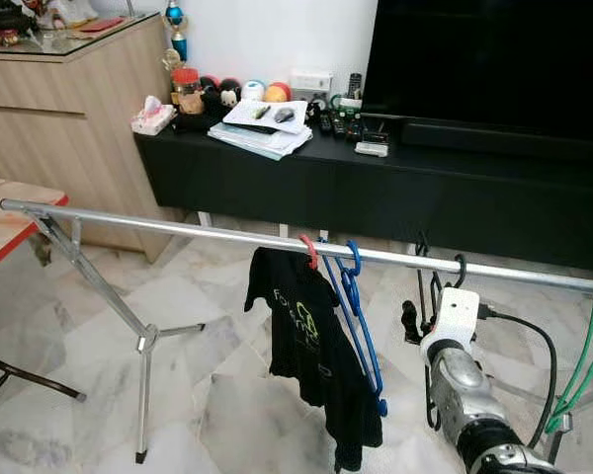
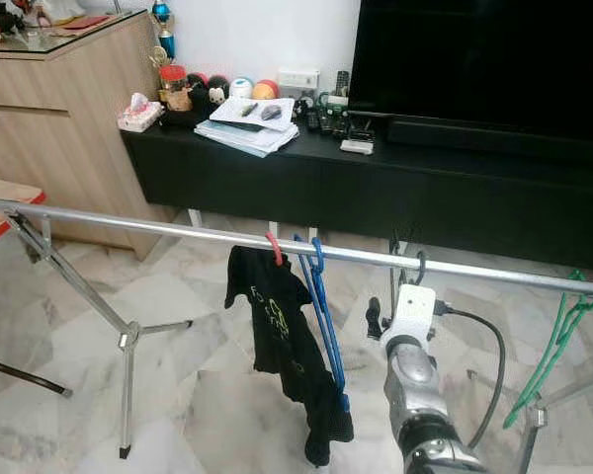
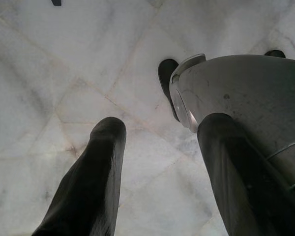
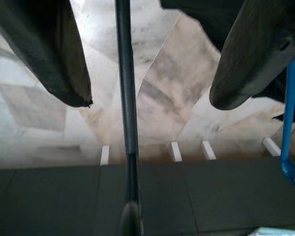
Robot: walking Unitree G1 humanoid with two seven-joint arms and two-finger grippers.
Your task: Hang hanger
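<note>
In the left eye view a silver rail [image 1: 227, 237] runs from the left edge down to the right edge, carried on a folding stand [image 1: 143, 341]. At centre a red hanger [image 1: 308, 251] carries a black T-shirt [image 1: 311, 341], with a blue hanger [image 1: 361, 316] just beside it. Right of these, a black hanger [image 1: 437, 286] hooks over the rail, and the right arm [image 1: 465, 380] rises from the lower right to it; one black finger shows to the left of the white wrist housing. A green hanger [image 1: 583, 365] hangs at the far right. Behind stands a black TV cabinet [image 1: 376, 188] with papers [image 1: 262, 128].

The right eye view shows the same scene, and more of the green hanger's hook on the rail.

The left wrist view looks down at marble floor [image 3: 64, 73]; the left gripper [image 3: 157, 142] has its two black fingers spread, holding nothing, beside a grey metal body [image 3: 246, 98].

The right wrist view shows the right gripper [image 4: 150, 98] with fingers wide apart, a thin black bar of the hanger between them, touching neither.
</note>
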